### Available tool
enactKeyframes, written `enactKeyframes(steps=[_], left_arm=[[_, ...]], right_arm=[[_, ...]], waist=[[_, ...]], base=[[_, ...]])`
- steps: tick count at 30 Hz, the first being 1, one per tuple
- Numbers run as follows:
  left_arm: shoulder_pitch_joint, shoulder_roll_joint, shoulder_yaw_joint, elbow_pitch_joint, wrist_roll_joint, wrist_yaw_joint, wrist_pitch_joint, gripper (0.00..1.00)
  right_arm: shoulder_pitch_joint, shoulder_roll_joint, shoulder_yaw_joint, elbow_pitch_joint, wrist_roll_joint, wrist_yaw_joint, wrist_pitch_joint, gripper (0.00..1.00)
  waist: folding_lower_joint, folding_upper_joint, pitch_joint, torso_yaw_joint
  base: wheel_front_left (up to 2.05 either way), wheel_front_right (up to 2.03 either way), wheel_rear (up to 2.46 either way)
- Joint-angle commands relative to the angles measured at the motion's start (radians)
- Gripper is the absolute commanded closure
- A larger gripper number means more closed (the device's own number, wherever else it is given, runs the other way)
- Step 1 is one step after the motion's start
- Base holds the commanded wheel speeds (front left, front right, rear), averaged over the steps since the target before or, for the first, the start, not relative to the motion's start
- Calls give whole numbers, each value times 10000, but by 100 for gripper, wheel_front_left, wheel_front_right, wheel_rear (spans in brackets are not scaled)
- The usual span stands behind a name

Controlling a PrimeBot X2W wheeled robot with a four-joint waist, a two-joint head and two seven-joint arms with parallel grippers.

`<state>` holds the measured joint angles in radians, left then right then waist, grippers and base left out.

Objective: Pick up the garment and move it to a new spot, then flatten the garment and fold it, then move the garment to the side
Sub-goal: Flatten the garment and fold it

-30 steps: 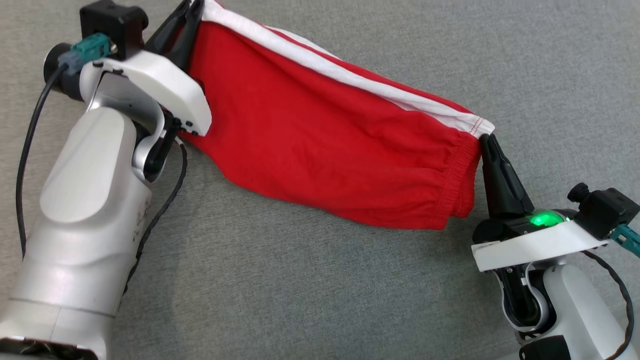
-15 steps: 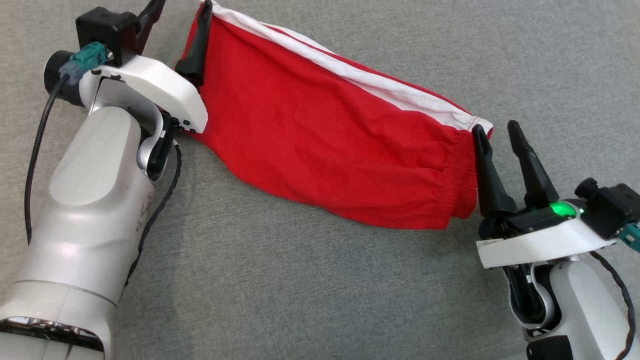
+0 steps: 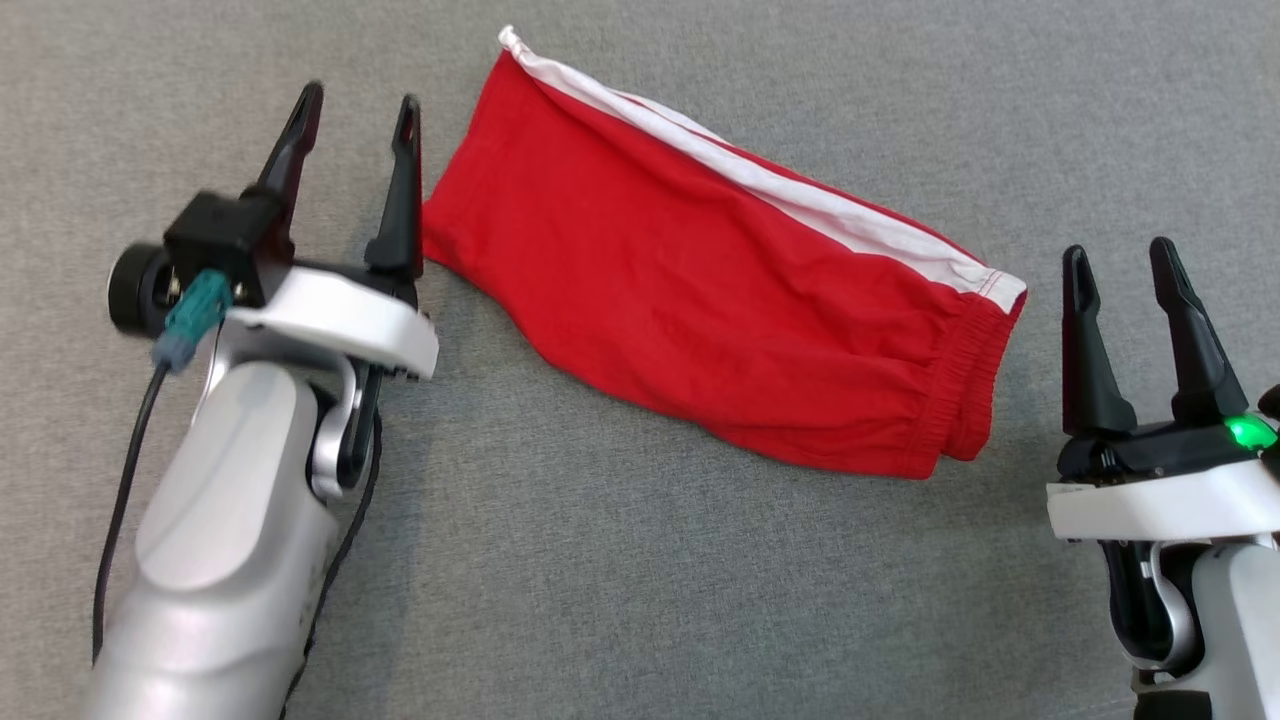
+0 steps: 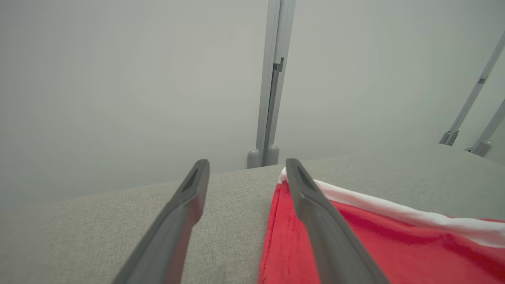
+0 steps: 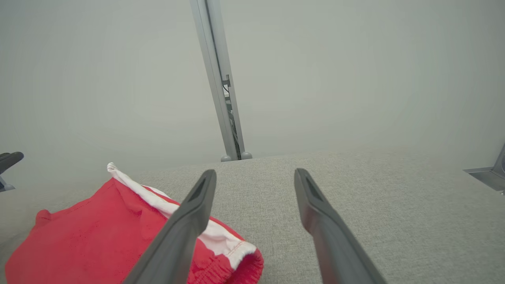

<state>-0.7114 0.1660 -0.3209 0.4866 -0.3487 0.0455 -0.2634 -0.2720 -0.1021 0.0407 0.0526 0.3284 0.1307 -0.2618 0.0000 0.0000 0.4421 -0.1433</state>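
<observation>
while the red garment (image 3: pixel 720 320) lies spread on the grey cloth surface (image 3: pixel 600 580), running from the upper middle of the head view down to the right of centre, the left gripper (image 3: pixel 360 97) sits at the upper left of that view with its two dark fingers spread wide and released, pointing up the frame. the finger nearer the garment is just beside the cloth's left edge, and i cannot tell whether it touches. a white stripe (image 3: pixel 800 200) runs along the garment's upper edge, and a gathered elastic band (image 3: pixel 960 390) forms its lower right end. the right gripper (image 3: pixel 1118 250) sits at the right edge of the head view, fingers likewise parted and holding nothing, near the elastic end but apart from it, with a green light (image 3: pixel 1245 432) glowing on its base. in the left wrist view the red edge lies at the lower right, partly behind the right-hand finger. in the right wrist view the elastic end lies at the lower left, partly behind the left-hand finger, and a grey post (image 5: pixel 219 79) rises at the far edge of the surface.
</observation>
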Motion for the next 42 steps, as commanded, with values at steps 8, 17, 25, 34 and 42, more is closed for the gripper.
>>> enactKeyframes(steps=[8,17,25,34,42], left_arm=[[2173,245,418,-1406,-85,653,-4,0],[3460,443,366,-2110,-180,921,234,0],[3738,536,308,-2343,-313,982,460,0],[3535,474,178,-2429,-369,1016,631,0],[2406,497,-283,-2181,-229,558,1199,0]], right_arm=[[568,-210,-592,140,-660,3,-43,0],[1273,-213,-863,326,-716,3,-43,0],[1360,-121,-815,304,-564,3,-44,0],[1337,-75,-846,349,-482,3,-44,0],[1141,-87,-767,288,-396,3,-44,0]], waist=[[0,0,-798,371],[0,0,-1273,538],[0,0,-1360,513],[0,0,-1312,536],[0,0,-985,489]], base=[[0,0,0],[0,0,0],[0,0,0],[0,0,0],[0,0,0]])
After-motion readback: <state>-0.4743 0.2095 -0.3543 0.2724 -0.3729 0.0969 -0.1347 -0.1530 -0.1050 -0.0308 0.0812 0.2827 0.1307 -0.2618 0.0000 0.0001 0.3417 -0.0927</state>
